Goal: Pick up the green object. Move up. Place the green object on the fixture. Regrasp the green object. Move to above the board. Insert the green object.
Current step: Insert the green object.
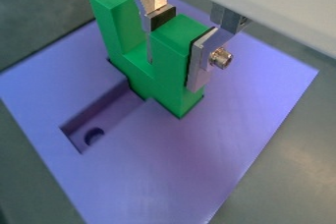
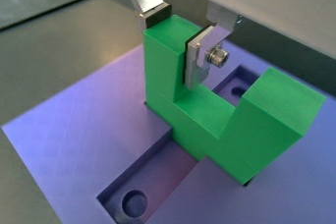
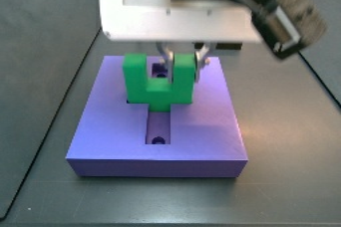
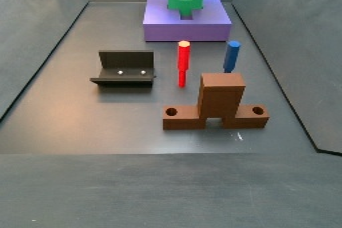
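Note:
The green object (image 1: 168, 85) is a bright green U-shaped piece standing upright on the purple board (image 1: 223, 159), its base at the cross-shaped recess. My gripper (image 1: 180, 43) is shut on one upright arm of it, with a dark pad on one face and a silver plate on the other. Both wrist views show this, with the piece (image 2: 197, 110), my gripper (image 2: 178, 41) and the board (image 2: 79, 140). In the side views the gripper (image 3: 176, 64) hangs over the piece (image 3: 160, 87) on the board (image 3: 200, 136). The fixture (image 4: 123, 69) stands empty on the floor, away from the board (image 4: 214, 20).
A round hole (image 1: 92, 135) lies in the recess arm beside the piece. Between the board and the near edge stand a red peg (image 4: 183, 62), a blue peg (image 4: 231, 56) and an orange-brown block (image 4: 219, 102). Grey walls enclose the floor.

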{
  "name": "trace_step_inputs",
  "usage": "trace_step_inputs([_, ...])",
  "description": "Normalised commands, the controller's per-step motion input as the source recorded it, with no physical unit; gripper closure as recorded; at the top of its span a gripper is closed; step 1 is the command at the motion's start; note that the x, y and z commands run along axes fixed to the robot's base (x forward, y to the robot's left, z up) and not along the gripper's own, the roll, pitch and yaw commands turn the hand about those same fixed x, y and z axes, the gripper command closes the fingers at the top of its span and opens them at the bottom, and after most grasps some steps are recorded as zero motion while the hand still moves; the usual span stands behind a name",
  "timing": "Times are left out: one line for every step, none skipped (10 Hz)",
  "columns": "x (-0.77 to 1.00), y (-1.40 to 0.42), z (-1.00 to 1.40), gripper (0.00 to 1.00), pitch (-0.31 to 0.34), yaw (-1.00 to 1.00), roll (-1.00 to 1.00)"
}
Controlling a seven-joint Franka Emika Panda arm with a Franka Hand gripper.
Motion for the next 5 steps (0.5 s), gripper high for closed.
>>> trace_step_inputs([0.09,-0.03,-0.59,1.0,-0.017,0.06,0.15])
trace_step_inputs([0.08,-0.01,-0.61,1.0,-0.007,0.02,0.11])
trace_step_inputs([0.06,0.0,-0.55,1.0,-0.003,0.0,0.05])
trace_step_inputs([0.0,0.0,-0.02,1.0,0.0,0.0,0.0])
trace_step_inputs([0.0,0.0,0.0,1.0,0.0,0.0,0.0])
